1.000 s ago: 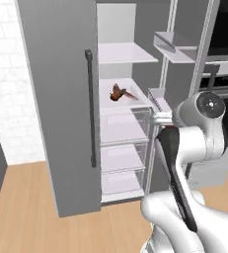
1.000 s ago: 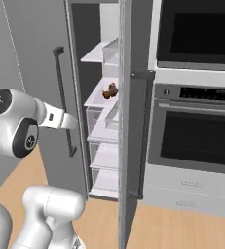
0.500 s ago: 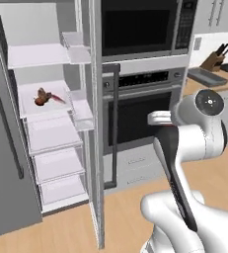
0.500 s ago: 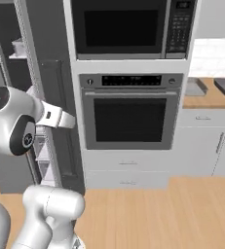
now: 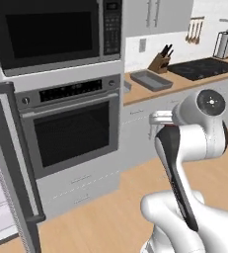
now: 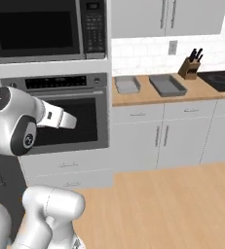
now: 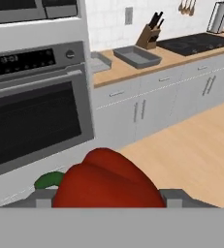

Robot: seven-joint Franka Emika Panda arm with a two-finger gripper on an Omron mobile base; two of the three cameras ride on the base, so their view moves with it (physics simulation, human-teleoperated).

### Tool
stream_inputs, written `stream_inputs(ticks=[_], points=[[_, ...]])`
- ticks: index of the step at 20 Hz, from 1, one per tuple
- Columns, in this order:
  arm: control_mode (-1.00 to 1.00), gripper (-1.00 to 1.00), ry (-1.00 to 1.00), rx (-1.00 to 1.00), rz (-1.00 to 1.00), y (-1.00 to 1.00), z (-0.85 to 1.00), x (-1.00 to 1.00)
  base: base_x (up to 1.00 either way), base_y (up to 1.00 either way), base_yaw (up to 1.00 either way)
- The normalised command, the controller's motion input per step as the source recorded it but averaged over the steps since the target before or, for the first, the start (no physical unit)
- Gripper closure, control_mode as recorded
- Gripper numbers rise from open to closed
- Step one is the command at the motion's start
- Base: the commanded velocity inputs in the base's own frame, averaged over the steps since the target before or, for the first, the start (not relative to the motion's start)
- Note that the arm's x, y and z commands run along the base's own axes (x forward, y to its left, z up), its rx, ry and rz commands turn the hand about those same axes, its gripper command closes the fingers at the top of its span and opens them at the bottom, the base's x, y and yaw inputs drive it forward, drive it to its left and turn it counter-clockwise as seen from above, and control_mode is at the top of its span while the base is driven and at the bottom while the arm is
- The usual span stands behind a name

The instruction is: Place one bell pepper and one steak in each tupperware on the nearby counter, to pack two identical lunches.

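A red bell pepper [image 7: 106, 181] with a green stem fills the bottom of the hand view, and my gripper [image 7: 108, 197] is shut on it, one grey finger [image 7: 174, 197] on each side. Two grey tupperware trays lie on the tan counter [image 6: 148, 96] to the right of the oven: the left tray [image 6: 127, 84] and the right tray [image 6: 167, 85]. In the hand view the trays [image 7: 136, 55] [image 7: 100, 62] are far ahead and above the pepper. One tray [image 5: 150, 79] shows clearly in the left base view.
A built-in oven [image 6: 70, 116] with a microwave [image 6: 41, 29] above stands left of the counter. A knife block [image 6: 189, 69] and a black cooktop [image 6: 221, 79] sit further right. The open fridge door [image 5: 14, 163] is at my left. Wooden floor [image 6: 172, 204] lies ahead.
The whole picture has swung from the open fridge past the oven to the counter, so the base has turned right. The arm keeps the same pose.
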Motion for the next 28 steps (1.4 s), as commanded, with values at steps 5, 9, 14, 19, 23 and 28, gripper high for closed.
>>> stream_inputs(ticks=[5, 9, 14, 19, 23, 28], points=[[1.0, 1.0, 0.0, 0.0, 0.0, 0.0, 0.0, 0.0, 1.0, -0.9, -0.06], [1.0, 1.0, 0.0, 0.0, 0.0, 0.0, 0.0, 0.0, 1.0, -0.9, 0.01], [1.0, 1.0, 0.0, 0.0, 0.0, 0.0, 0.0, 0.0, 1.0, -0.93, 0.27], [1.0, 1.0, 0.0, 0.0, 0.0, 0.0, 0.0, 0.0, 1.0, -0.68, 0.49], [1.0, 1.0, 0.0, 0.0, 0.0, 0.0, 0.0, 0.0, 1.0, -0.99, 0.17], [1.0, 1.0, 0.0, 0.0, 0.0, 0.0, 0.0, 0.0, 0.9, -0.92, -0.24]])
